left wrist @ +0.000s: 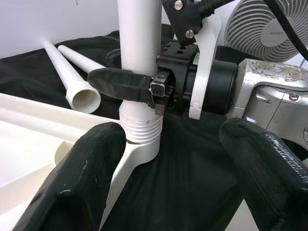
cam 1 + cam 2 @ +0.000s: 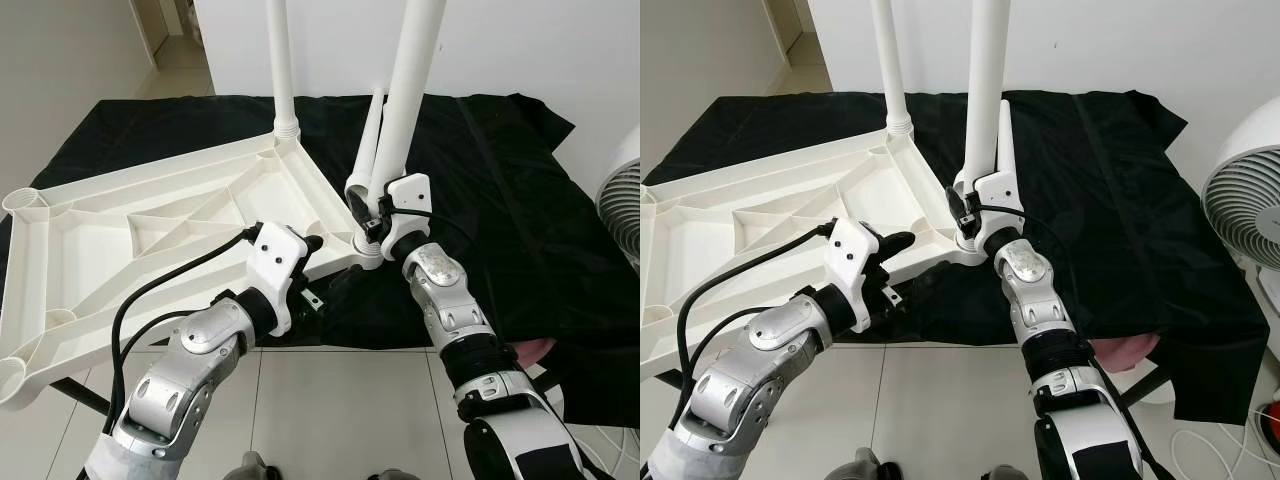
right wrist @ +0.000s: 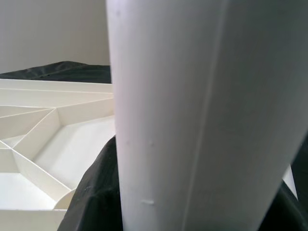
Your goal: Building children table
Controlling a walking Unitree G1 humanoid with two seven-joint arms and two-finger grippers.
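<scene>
**Robot holds a white leg at the corner of the upside-down table**

A white plastic table top (image 2: 150,230) lies upside down on a counter (image 2: 520,230) covered with black cloth. You can see the ribs on its underside. Part of it hangs over the near edge of the counter.

One white leg (image 2: 283,70) already stands straight up at the far corner of the table top. A second white leg (image 2: 405,95) stands at the near corner, right in front of the robot. Its ridged bottom end sits in the round corner socket (image 1: 139,144).

The right pincer (image 2: 368,215) is closed around this second leg, low down, just above the socket. In the left wrist view one of its black fingers (image 1: 118,83) wraps across the front of the leg.

The left pincer (image 2: 305,250) is open. Its black tips are by the edge of the table top, near the same corner, and they hold nothing. In the left wrist view the two fat fingers (image 1: 82,178) are spread wide, one on each side of the socket.

Two more white legs (image 1: 72,72) lie flat on the black cloth behind the corner, side by side, with their open ends facing this way.

A white fan (image 2: 1245,215) stands on the floor at the robot's right.
</scene>
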